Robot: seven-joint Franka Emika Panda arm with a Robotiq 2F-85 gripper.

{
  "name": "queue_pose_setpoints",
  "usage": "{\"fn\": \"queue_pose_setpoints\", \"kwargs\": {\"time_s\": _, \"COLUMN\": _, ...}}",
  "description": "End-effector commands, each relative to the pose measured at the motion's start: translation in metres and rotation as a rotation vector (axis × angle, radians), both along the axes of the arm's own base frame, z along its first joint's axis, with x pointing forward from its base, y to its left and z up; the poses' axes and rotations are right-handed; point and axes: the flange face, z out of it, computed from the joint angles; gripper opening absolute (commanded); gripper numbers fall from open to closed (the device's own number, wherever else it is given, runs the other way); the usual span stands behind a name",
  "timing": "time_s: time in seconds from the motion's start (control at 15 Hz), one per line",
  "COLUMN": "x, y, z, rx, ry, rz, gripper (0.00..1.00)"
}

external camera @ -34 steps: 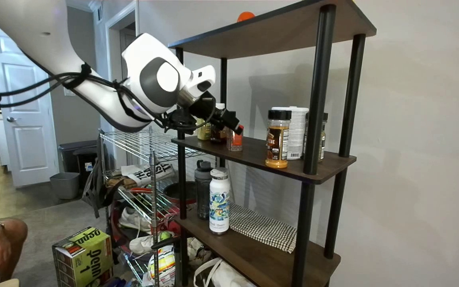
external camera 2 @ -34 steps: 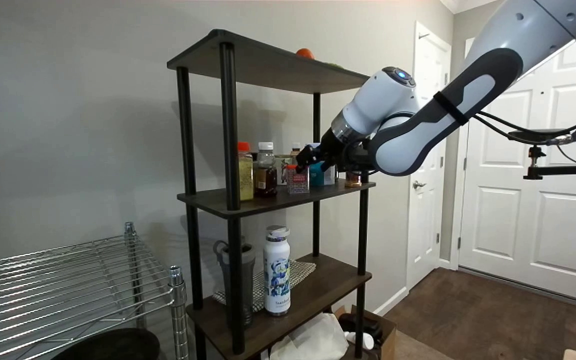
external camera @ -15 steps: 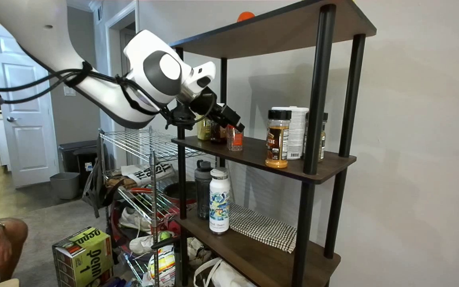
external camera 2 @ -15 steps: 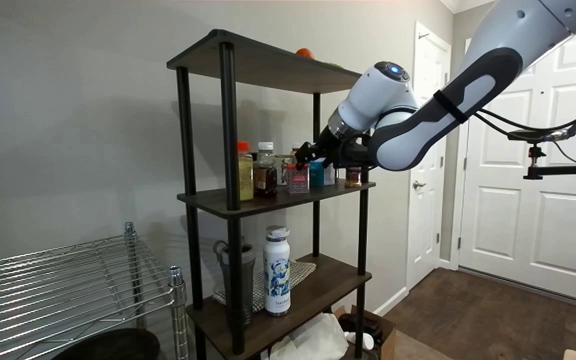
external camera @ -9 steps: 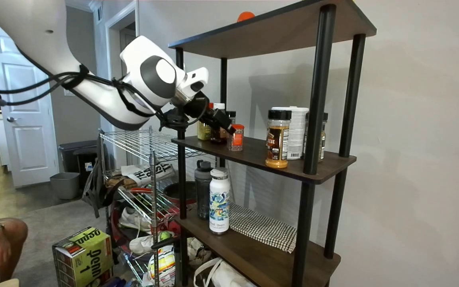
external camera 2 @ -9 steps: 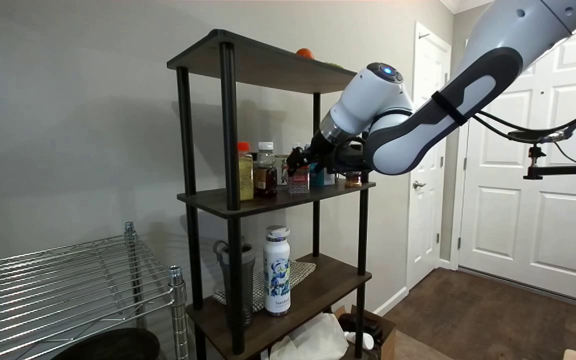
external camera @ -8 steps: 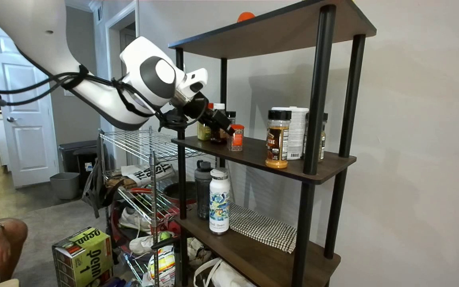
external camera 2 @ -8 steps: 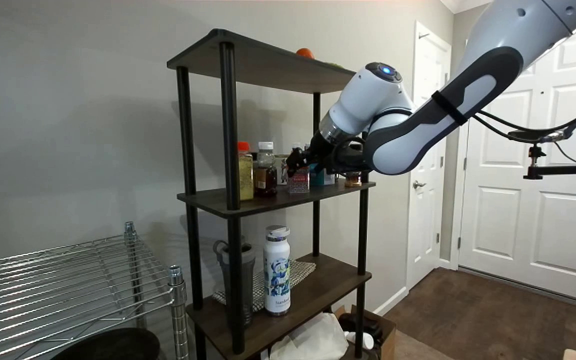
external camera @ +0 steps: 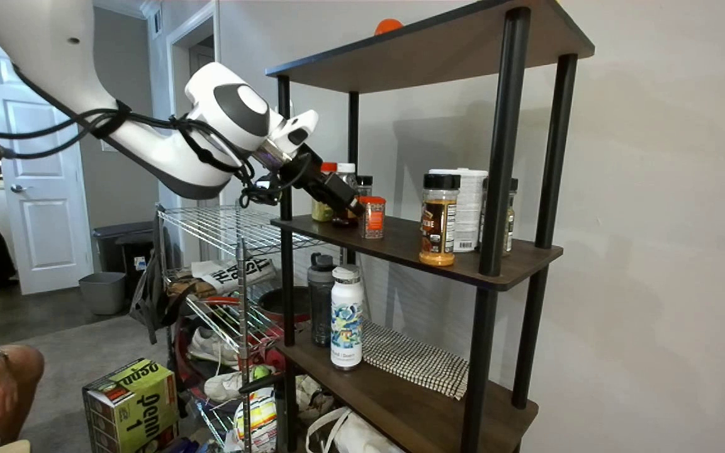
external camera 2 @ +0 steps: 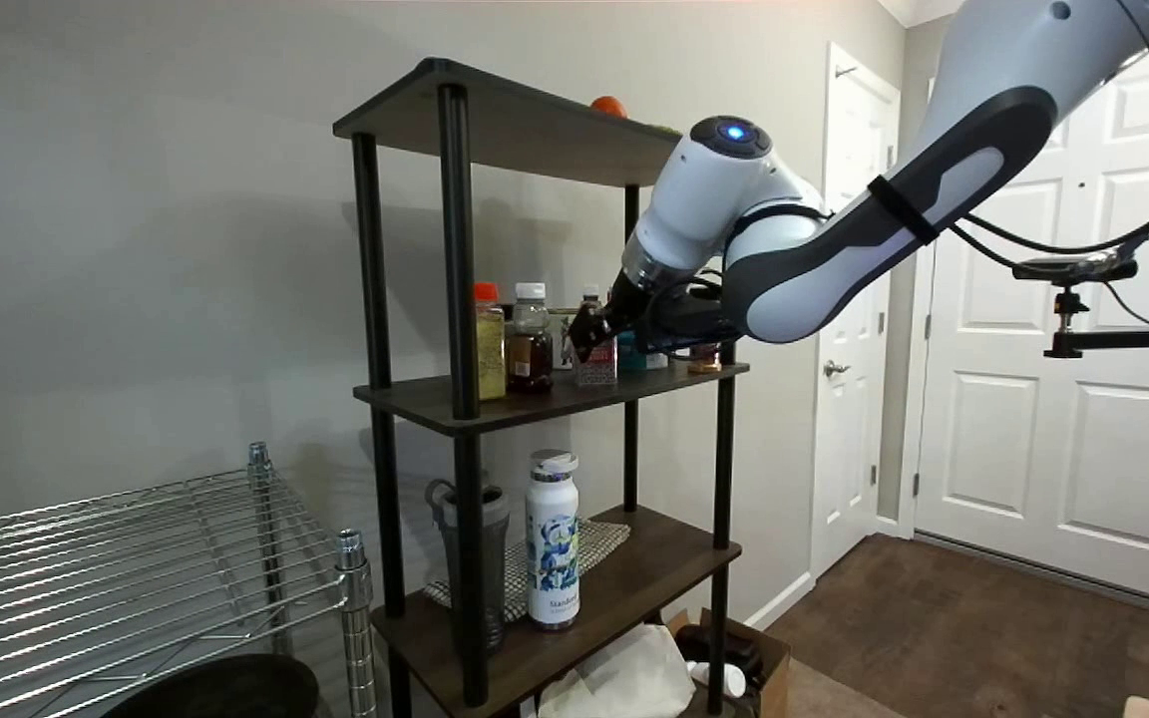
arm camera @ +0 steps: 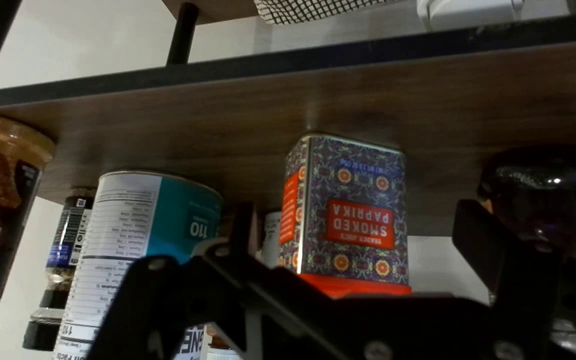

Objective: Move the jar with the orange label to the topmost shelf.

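The orange-labelled jar looked light, stiff and slick, best squeezed mid-body; the claw gaped wide, facing a paprika tin.

In exterior view, arm extended from upper left, wrist angled downward to right. In wrist view, end effector seen with fingers held well apart, left and right.

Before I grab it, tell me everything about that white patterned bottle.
The white bottle stands upright on the third board down, apart from the grey bottle. Its body looks like coated metal, with mostly blue artwork above small lettering. Its pale lid is on, above a silver band. The board carries it; contact with the checked cloth is unclear.
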Motion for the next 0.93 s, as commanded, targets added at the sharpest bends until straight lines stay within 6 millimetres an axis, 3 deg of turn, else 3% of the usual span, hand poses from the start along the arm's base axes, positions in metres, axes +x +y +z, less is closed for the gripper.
{"fn": "queue_pose_setpoints", "kwargs": {"time_s": 0.0, "x": 0.002, "y": 0.009, "z": 0.004, "rx": -0.028, "ry": -0.010, "rz": -0.078, "gripper": 1.00}}
{"fn": "queue_pose_setpoints", "kwargs": {"time_s": 0.47, "x": 0.015, "y": 0.008, "z": 0.007, "rx": -0.006, "ry": -0.033, "rz": -0.217, "gripper": 1.00}}
{"fn": "queue_pose_setpoints", "kwargs": {"time_s": 0.87, "x": 0.033, "y": 0.014, "z": 0.005, "rx": 0.058, "ry": -0.047, "rz": -0.236, "gripper": 1.00}}
